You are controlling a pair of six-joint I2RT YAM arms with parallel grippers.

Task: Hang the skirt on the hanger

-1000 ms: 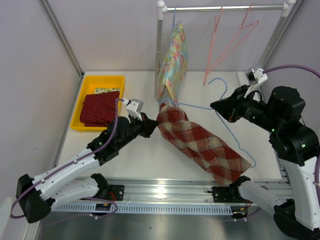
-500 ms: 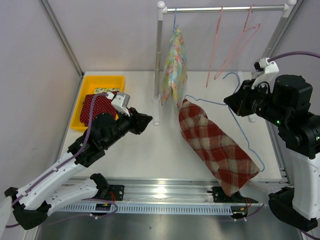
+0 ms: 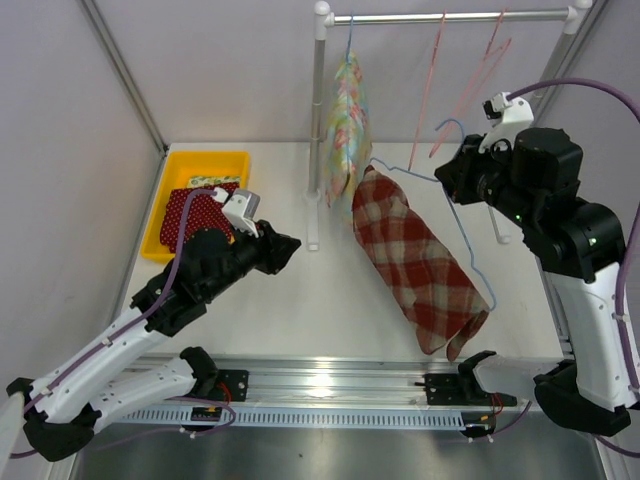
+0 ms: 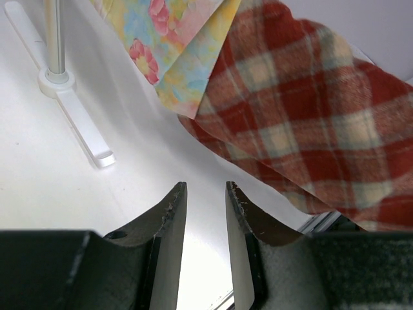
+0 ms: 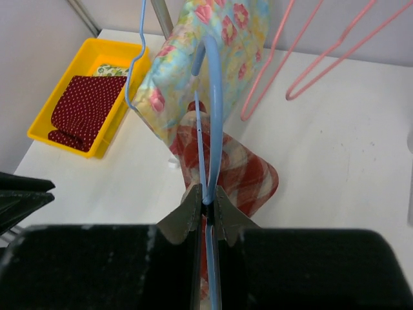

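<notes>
A white surface [image 3: 290, 300] fills the top view. At 12 o'clock on it stands a white tube clothes rail [image 3: 319, 110] with a metal crossbar. A red-and-cream plaid skirt [image 3: 410, 260] is threaded on a light-blue wire hanger [image 5: 215, 116] and runs from just past centre, toward 1 o'clock, down to 5 o'clock. Its upper end is lifted just beside a pastel floral garment [image 3: 345, 130] that hangs from the rail. Its lower end sags near the front edge, and I cannot tell whether that end touches the surface.

A yellow plastic tray [image 3: 205, 155] at 10 o'clock holds a folded dark-red dotted cloth [image 3: 195, 215]. Pink wire hangers [image 5: 265, 68] hang on the rail toward 1 o'clock.

The right end effector [image 5: 206, 194], at 2 o'clock, is clamped on the blue hanger's wire below the hook and carries hanger and skirt. The left end effector [image 4: 205, 187], at 9 o'clock, points at the skirt with its jaws a little apart and nothing between them, clear of the cloth.
</notes>
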